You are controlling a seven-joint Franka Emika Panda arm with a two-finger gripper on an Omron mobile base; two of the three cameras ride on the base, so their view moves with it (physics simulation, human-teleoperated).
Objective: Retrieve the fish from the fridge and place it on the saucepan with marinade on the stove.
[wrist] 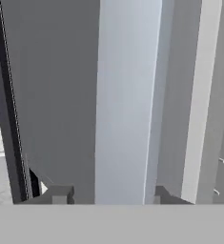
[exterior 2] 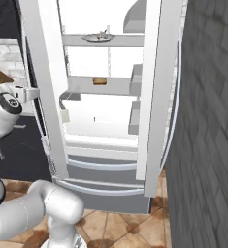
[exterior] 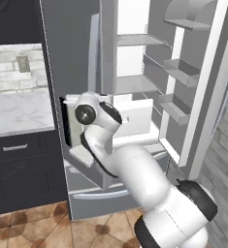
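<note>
- While the fridge (exterior 2: pixel 105 97) fills the middle of the right base view with its right door swung wide, its white inside lies open to the camera.
- On the upper shelf (exterior 2: pixel 103 40) in the top centre of that view rests a shallow dish (exterior 2: pixel 97 37) with something small and pale in it; whether that is the fish I cannot tell.
- On the shelf below, centre of the frame, sits a small orange-brown item (exterior 2: pixel 100 81).
- Two grey drawers (exterior 2: pixel 103 179) run across the fridge's lower part.
- In the hand view the gripper (wrist: pixel 108 194) sits at the bottom edge, its fingertips (wrist: pixel 58 194) standing apart on either side of a pale vertical bar (wrist: pixel 125 100), the long handle of the grey left door (wrist: pixel 51 95).
- Whether the tips press on the bar or merely straddle it cannot be told.
- In the left base view the white arm (exterior: pixel 135 174) climbs from the lower right to the door at centre left.
- A marble bench (exterior: pixel 18 114) lies at the left of that frame, above dark cabinets (exterior: pixel 23 169).
</note>
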